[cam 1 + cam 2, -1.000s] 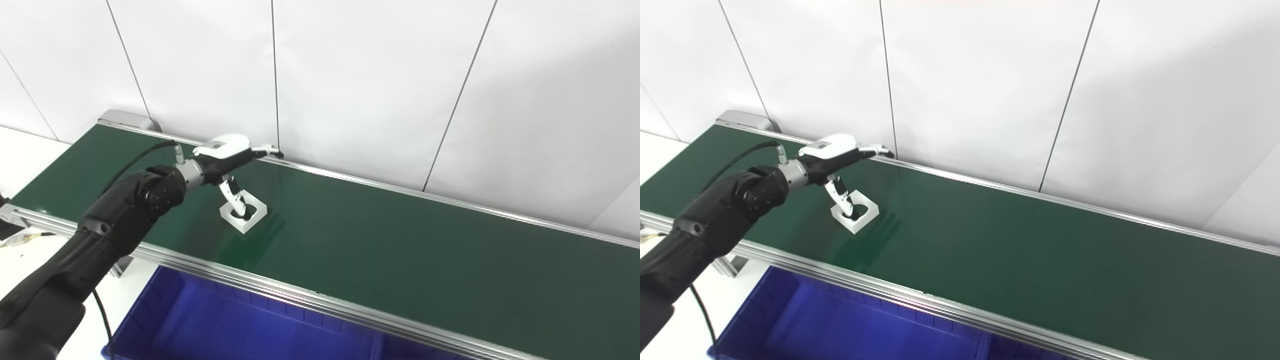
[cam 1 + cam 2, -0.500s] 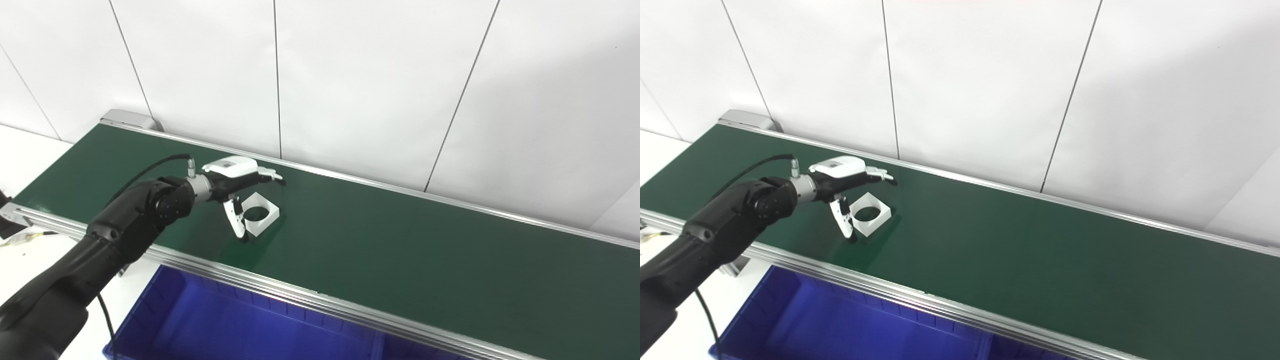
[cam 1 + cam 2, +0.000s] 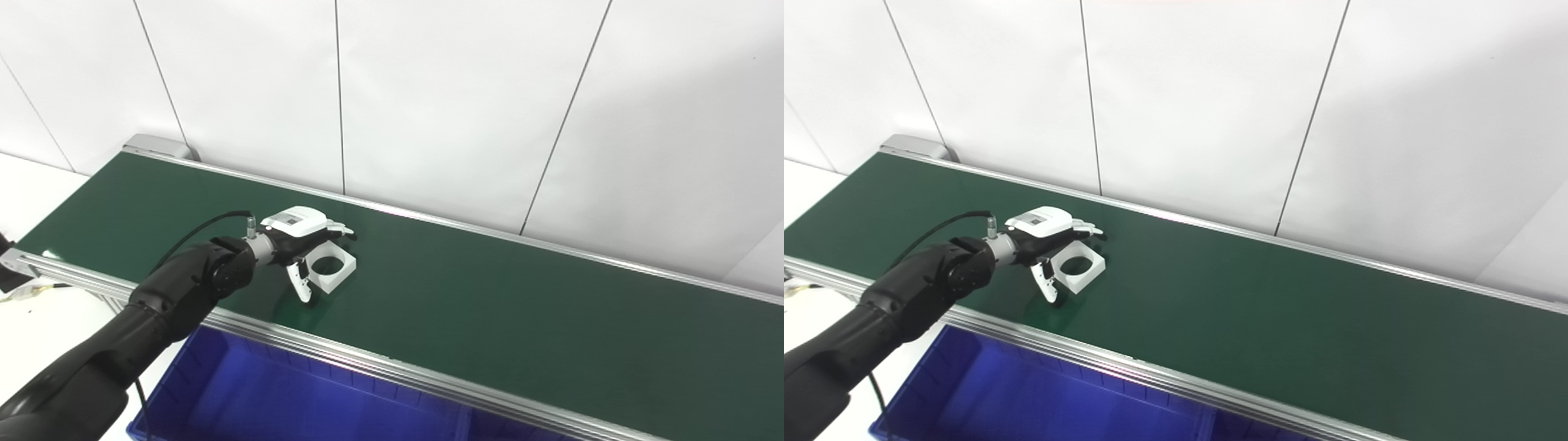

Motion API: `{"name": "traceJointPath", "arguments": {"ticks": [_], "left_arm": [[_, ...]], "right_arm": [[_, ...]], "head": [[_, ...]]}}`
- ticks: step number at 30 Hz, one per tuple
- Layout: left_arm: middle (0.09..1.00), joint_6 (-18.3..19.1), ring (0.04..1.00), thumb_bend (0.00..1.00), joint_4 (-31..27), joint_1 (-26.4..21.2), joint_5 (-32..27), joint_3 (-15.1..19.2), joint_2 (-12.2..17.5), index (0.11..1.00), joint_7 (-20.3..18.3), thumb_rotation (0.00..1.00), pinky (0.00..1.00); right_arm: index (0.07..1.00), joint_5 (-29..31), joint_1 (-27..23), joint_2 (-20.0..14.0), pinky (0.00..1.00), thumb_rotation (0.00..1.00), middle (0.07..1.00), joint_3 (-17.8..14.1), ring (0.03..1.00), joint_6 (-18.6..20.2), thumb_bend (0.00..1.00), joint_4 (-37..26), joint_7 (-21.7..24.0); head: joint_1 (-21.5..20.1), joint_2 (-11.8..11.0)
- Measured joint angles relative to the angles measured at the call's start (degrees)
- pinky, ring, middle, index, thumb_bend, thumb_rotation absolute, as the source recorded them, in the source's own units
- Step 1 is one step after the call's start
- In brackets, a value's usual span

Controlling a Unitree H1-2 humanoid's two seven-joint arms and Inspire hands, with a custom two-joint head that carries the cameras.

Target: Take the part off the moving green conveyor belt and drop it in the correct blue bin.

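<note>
Low over the belt [image 3: 490, 318], left hand [image 3: 294, 236] spread open straddling square white part [image 3: 331, 265], poised to close; nothing held.

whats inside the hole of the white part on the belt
Through the round hole of the white part only the green belt shows. The left robot hand arches over its near-left corner, hiding that edge.

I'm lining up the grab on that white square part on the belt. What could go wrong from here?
1. The left hand is spread around the white part but not closed on it, so the part could ride the green belt out from under the fingers.
2. A closing thumb might push the light, hollow part away.
3. The blue bin sits below the near rail; an early release could miss it.
</note>
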Motion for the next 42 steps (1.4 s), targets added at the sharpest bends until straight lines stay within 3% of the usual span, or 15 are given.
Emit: {"name": "traceJointPath", "arguments": {"ticks": [3, 5, 7, 8, 10, 17, 21, 23, 25, 29, 32, 36, 37, 39, 42], "left_arm": [[0.81, -1.99, 0.77, 0.53, 1.79, -0.25, -0.07, 0.0, -0.88, 0.774, 2.46, 0.0, 0.67], [0.691, -2.72, 0.585, 0.47, 2.84, -0.3, -0.29, 0.03, -1.36, 0.684, 3.78, 0.0, 0.51], [0.658, -2.8, 0.516, 0.46, 3.63, -0.3, -0.53, 0.29, -2.15, 0.663, 5.39, 0.0, 0.47], [0.587, -2.81, 0.463, 0.48, 3.97, -0.3, -0.69, 0.41, -2.52, 0.596, 6.02, 0.0, 0.44], [0.531, -2.85, 0.414, 0.49, 4.31, -0.29, -0.98, 0.4, -2.82, 0.532, 6.54, 0.0, 0.4], [0.495, -0.59, 0.395, 0.5, 2.74, -0.31, -1.03, 0.16, -3.41, 0.514, 6.27, 0.0, 0.32], [0.52, 1.5, 0.435, 0.5, 0.73, -0.06, -1.61, 0.6, -3.29, 0.486, 3.93, 0.0, 0.4], [0.486, 2.57, 0.413, 0.5, -1.16, 0.5, -2.36, 1.41, -3.03, 0.507, 2.61, 0.0, 0.38], [0.471, 2.69, 0.4, 0.5, -2.58, 1.17, -3.64, 2.93, -2.81, 0.515, 1.99, 0.0, 0.36], [0.49, 1.31, 0.432, 0.5, -6.26, 3.09, -9.1, 7.22, -2.2, 0.489, 1.76, 0.0, 0.43], [0.493, 0.66, 0.437, 0.5, -11.07, 5.63, -13.43, 10.97, -1.84, 0.486, 1.38, 0.0, 0.43], [0.487, -0.1, 0.427, 0.5, -17.03, 8.98, -17.88, 14.34, -1.83, 0.502, 1.22, 0.0, 0.39], [0.483, -0.85, 0.399, 0.5, -18.03, 9.73, -18.65, 15.03, -1.83, 0.509, 1.28, 0.0, 0.34], [0.474, -2.34, 0.363, 0.5, -20.19, 11.27, -19.87, 16.19, -1.83, 0.515, 1.41, 0.0, 0.26], [0.46, -2.51, 0.341, 0.49, -23.66, 13.51, -21.54, 17.64, -1.9, 0.519, 1.4, 0.0, 0.21]], "right_arm": [[0.857, -0.08, 0.1, -0.01, 0.82, 0.23, 0.869, 0.21, 0.854, 0.0, 0.85, -0.11, -1.05], [0.855, -0.08, 0.09, -0.04, 0.82, 0.23, 0.868, 0.51, 0.852, 0.0, 0.85, -0.12, -1.77], [0.857, -0.08, 0.09, -0.07, 0.82, 0.23, 0.869, 0.76, 0.855, 0.0, 0.84, -0.17, -1.81], [0.857, -0.11, 0.09, -0.09, 0.82, 0.23, 0.868, 0.88, 0.852, 0.0, 0.84, -0.24, -1.82], [0.858, -0.41, 0.08, -0.1, 0.81, 0.25, 0.863, 1.06, 0.846, 0.0, 0.84, -0.26, -1.92], [0.857, -1.17, 0.54, -0.14, 0.82, 0.25, 0.863, 1.2, 0.849, 0.0, 0.84, -0.27, -2.16], [0.863, -0.4, 0.43, -0.12, 0.83, 0.25, 0.871, 1.17, 0.861, 0.0, 0.83, -0.29, -2.16], [0.859, -0.37, 0.4, -0.14, 0.82, 0.24, 0.864, 1.19, 0.852, 0.0, 0.83, -0.31, -2.16], [0.86, -0.39, 0.38, -0.14, 0.82, 0.23, 0.864, 1.24, 0.853, 0.0, 0.83, -0.45, -2.16], [0.851, -0.39, 0.41, -0.12, 0.81, 0.26, 0.862, 1.23, 0.852, 0.0, 0.83, -0.77, -2.16], [0.849, -0.45, 0.42, -0.14, 0.8, 0.28, 0.861, 1.23, 0.842, 0.0, 0.84, -1.61, -2.16], [0.84, -0.28, 0.56, -0.1, 0.79, 0.33, 0.849, 1.22, 0.835, -0.01, 0.87, -2.65, -2.16], [0.839, -0.32, 0.63, -0.1, 0.78, 0.33, 0.845, 1.19, 0.829, -0.01, 0.87, -2.82, -2.16], [0.839, -0.41, 0.96, -0.1, 0.77, 0.33, 0.84, 1.14, 0.823, -0.01, 0.88, -3.66, -2.16], [0.838, -0.87, 1.64, 0.25, 0.77, 0.33, 0.836, 0.82, 0.819, -0.02, 0.88, -4.92, -2.16]], "head": [[0.17, 0.18], [0.17, 0.26], [0.17, 0.35], [0.26, 0.44], [0.26, 0.44], [0.26, 0.88], [0.09, 1.32], [-0.26, 1.58], [-0.7, 1.93], [-1.93, 2.99], [-4.12, 4.83], [-7.19, 7.28], [-9.12, 8.51], [-9.14, 8.53], [-12.64, 10.71]]}}
